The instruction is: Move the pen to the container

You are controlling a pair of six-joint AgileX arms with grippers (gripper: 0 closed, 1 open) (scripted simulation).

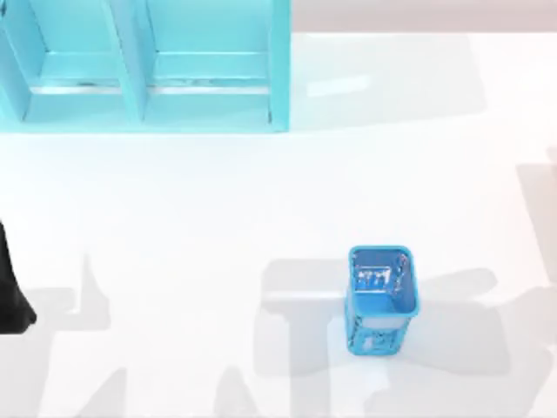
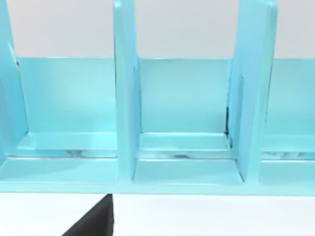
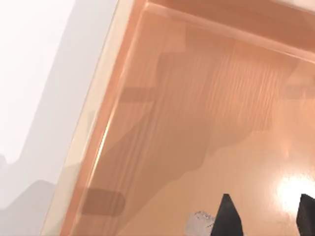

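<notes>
In the right wrist view my right gripper hangs open over the floor of an orange-brown wooden container, with nothing between its two dark fingertips. A small silvery patch with dark specks lies on the container floor just beside one fingertip. It looks like part of the pen's barrel, and the rest of it is cut off. My left arm is parked at the table's left edge. A black wedge of the left gripper shows in the left wrist view.
A blue mesh cup stands upright on the white table, right of centre and near the front. A cyan shelf with upright dividers fills the back left corner, and the left wrist camera faces it. The container's pale rim borders the white table.
</notes>
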